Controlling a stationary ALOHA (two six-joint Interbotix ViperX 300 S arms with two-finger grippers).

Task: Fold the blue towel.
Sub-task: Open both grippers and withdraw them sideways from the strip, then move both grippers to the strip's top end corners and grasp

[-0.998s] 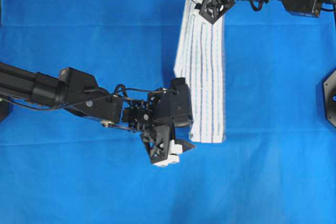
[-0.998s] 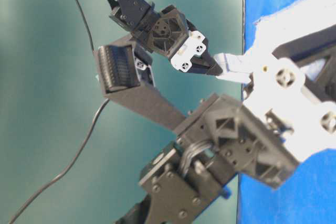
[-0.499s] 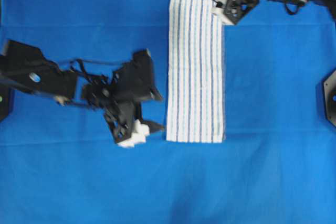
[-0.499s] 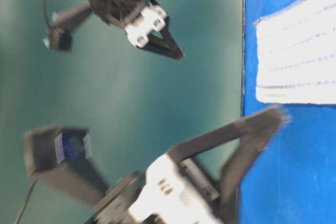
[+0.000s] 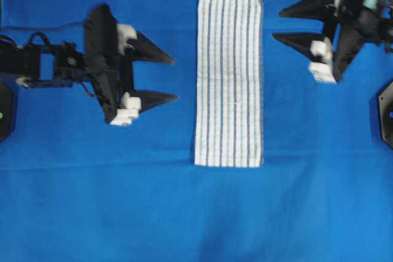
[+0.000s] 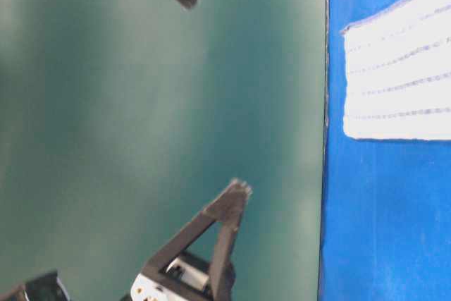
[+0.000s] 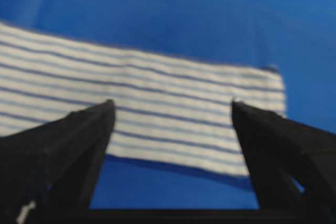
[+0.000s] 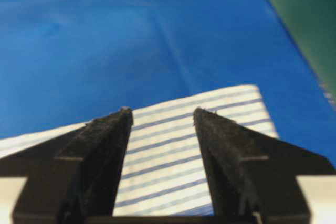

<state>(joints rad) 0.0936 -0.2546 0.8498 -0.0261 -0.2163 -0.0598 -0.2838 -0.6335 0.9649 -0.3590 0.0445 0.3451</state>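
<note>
White blue-striped woven towel (image 5: 229, 81) lay flat, folded narrow; likely soft, limp, light; best pinched at corners; left gripper (image 5: 161, 78) and right gripper (image 5: 290, 24) gaped wide, empty.

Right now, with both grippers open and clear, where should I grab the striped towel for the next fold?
Probably the two corners of one short end of the blue towel, each gripper coming from its own side. It lies flat as a long narrow strip, so halving its length suits.

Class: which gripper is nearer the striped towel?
Right, narrowly. The right gripper hovers open beside the towel's top right edge; the left gripper hovers open off its left edge.
</note>
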